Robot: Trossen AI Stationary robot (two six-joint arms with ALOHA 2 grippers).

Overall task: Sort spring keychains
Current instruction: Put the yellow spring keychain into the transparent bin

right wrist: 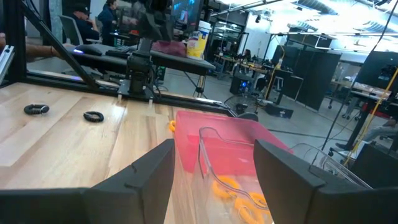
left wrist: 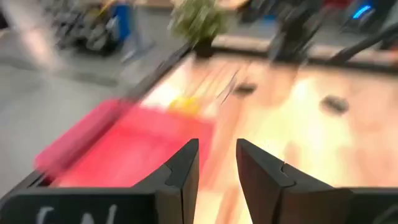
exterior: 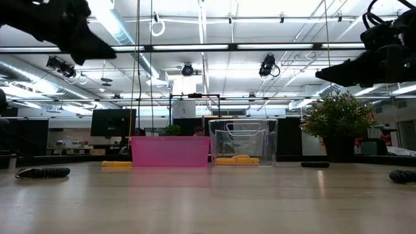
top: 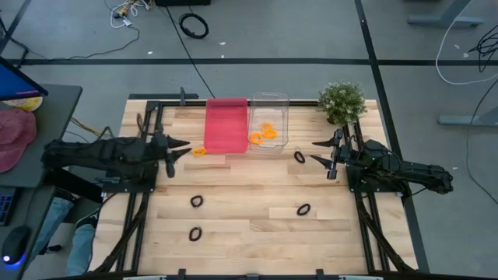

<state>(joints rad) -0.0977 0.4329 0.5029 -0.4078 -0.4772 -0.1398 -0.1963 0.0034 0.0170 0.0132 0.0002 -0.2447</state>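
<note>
My left gripper (left wrist: 216, 163) has its fingers narrowly parted, nothing between them, and it hangs above the table just beside the pink bin (top: 226, 124). One orange keychain (top: 199, 152) lies on the wood right by that bin's near corner, almost under my fingertips, so I judge that's my pick. To do it well, I'd say: come straight down, spread a touch wider so the coil sits between the pads, and close only once the tips are at board level, since a small springy loop will likely skip away if nudged from one side.

My right gripper (right wrist: 213, 163) is spread wide and empty, raised by the potted plant (top: 342, 101), looking across the clear bin (top: 269, 120), where three orange keychains (top: 264, 134) already rest. A black keychain (top: 299, 157) lies just ahead of those fingers on the table; that seems the natural one for this arm.

Further out, three more black keychains are scattered on the open wood: one (top: 197, 201) left of centre, one (top: 194, 232) nearer the front edge, and one (top: 303, 209) on the right. Orange has gone into the clear bin, so black presumably goes in the pink one, though I can't see anything inside it. Risk: the bin walls are close, so I'll keep my approach clear of them.
</note>
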